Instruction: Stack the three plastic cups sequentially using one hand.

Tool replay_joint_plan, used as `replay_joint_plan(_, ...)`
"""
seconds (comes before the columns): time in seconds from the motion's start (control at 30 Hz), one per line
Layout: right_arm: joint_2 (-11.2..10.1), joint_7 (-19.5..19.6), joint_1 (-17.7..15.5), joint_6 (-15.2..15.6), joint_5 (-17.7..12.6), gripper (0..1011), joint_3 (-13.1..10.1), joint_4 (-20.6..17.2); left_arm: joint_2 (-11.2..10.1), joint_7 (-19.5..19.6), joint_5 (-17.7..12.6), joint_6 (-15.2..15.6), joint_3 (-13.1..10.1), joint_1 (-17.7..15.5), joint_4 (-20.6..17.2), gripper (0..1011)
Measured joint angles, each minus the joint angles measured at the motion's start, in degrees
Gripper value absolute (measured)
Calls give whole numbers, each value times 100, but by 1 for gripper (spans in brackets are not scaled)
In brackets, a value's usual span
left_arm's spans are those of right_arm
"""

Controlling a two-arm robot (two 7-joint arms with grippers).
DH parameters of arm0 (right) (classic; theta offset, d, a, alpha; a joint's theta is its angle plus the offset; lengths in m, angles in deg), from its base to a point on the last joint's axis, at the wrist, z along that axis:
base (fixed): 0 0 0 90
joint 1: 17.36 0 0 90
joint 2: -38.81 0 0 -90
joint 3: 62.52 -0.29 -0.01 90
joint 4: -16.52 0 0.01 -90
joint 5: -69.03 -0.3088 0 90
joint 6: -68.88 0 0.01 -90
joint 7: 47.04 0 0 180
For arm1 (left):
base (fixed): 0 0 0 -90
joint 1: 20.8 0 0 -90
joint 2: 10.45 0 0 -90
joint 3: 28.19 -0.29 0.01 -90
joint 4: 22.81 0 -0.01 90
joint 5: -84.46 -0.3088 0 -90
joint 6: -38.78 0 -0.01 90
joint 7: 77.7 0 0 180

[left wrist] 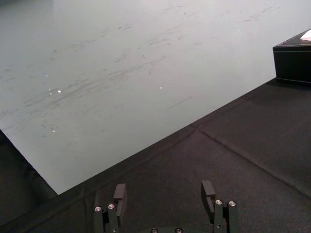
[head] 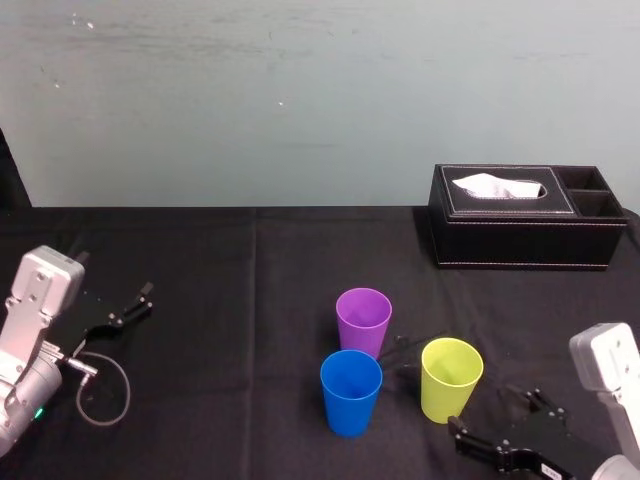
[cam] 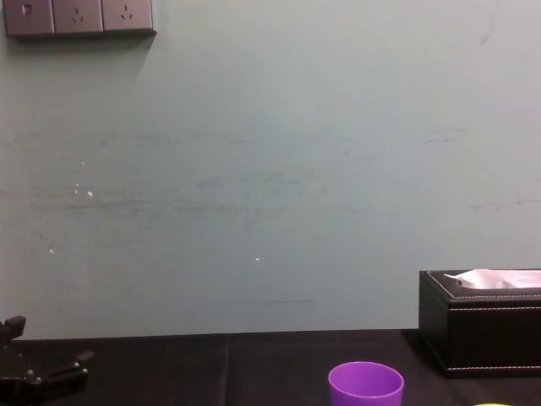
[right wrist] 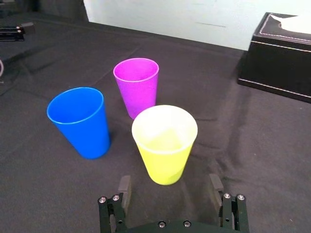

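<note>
Cups: the purple cup point(head: 363, 320), blue cup point(head: 351, 390) and yellow-green cup point(head: 450, 378) all stand upright with mouths up on the black table point(head: 250, 350). They are close together but apart, and none is nested yet.
Layout: taking the cluster as a clock face in the head view, purple is at 12 o'clock, blue at 8 o'clock and yellow-green at 4 o'clock.
Right claw: the right claw point(head: 480, 410) sits low at about 5 o'clock of the yellow-green cup, near it but not touching. Its fingers are spread wide and hold nothing. The wrist view shows that cup centred between them, so this looks like the line-up for a first grasp.
Why that cup: it is the nearest to the working arm, and neither of the others blocks a side approach.
Left claw: the left claw point(left wrist: 164, 189) is far out at 9 o'clock, well apart from the cups. Its fingers are parted and empty. It is probably parked because the job calls for one hand.
Tissue box: the tissue box point(head: 525, 215) stands toward 1 o'clock, well behind the cups and clear of the work.
Stage: the very start, with no cup lifted.
Risk: light tapered cups may tip or slide if the fingers close off-centre.
</note>
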Motion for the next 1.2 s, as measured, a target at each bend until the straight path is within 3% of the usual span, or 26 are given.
replay_joint_plan(0.5, 462, -148, 456, -23, 426, 1003, 231, 497, 0, 0, 0, 0, 0, 0, 0, 1000)
replay_joint_plan(1.2, 894, -306, 703, -209, 788, 1003, 194, 890, 0, 0, 0, 0, 0, 0, 0, 1000)
